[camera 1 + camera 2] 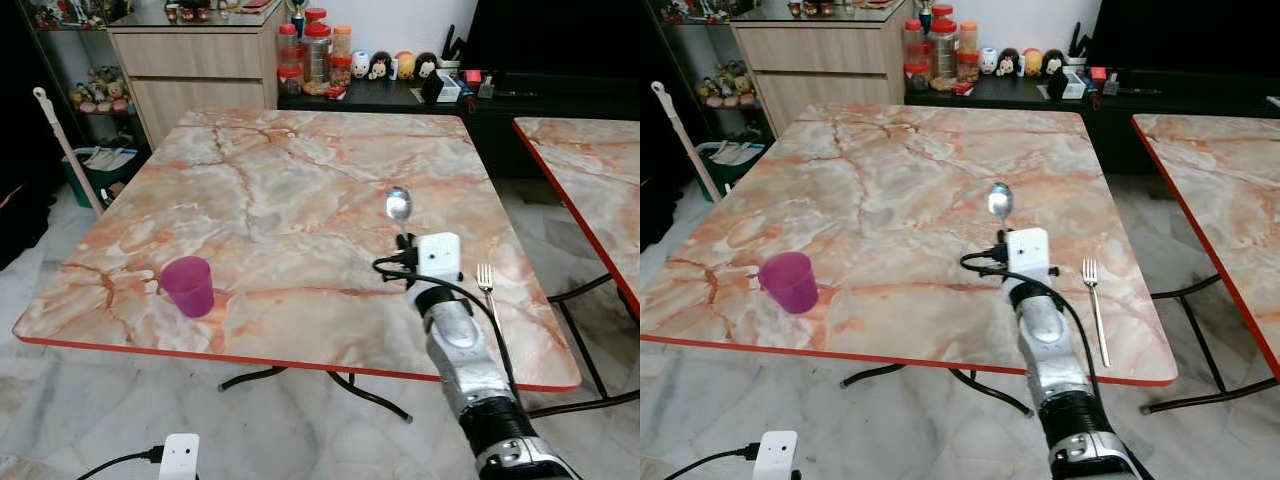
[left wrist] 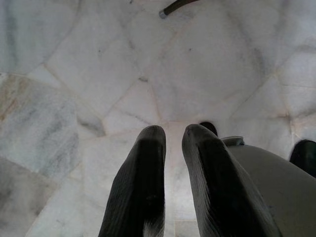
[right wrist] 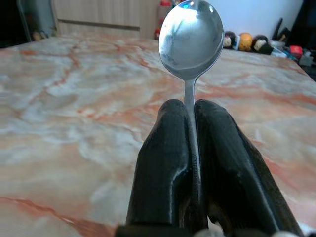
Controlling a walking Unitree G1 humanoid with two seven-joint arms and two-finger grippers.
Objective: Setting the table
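On our far left a mop handle [image 1: 62, 140] leans near a green bin [image 1: 98, 172], beside a wooden cabinet [image 1: 195, 62]. Our left gripper [image 2: 173, 148] hangs low over the pale marble floor [image 2: 98, 74], its two black fingers [image 2: 140, 182] nearly together with a narrow gap and nothing between them. On the marble table [image 1: 270, 190], near its left front edge, we see a purple cup [image 1: 187, 286] standing upright. Behind the table, jars with red lids [image 1: 315, 50] and small round figurines [image 1: 392, 65] sit on a dark sideboard [image 1: 400, 98]. Moving right, our right gripper [image 3: 191, 123] reaches over the table's right front part, its jaws clamped on the handle of a spoon [image 1: 398, 205]; the bowl of the spoon points up and away from us, above the tabletop. Just right of our wrist a fork [image 1: 488, 290] lies flat on the table near its right edge, tines away from us. Further right stands a second marble table [image 1: 590, 180].
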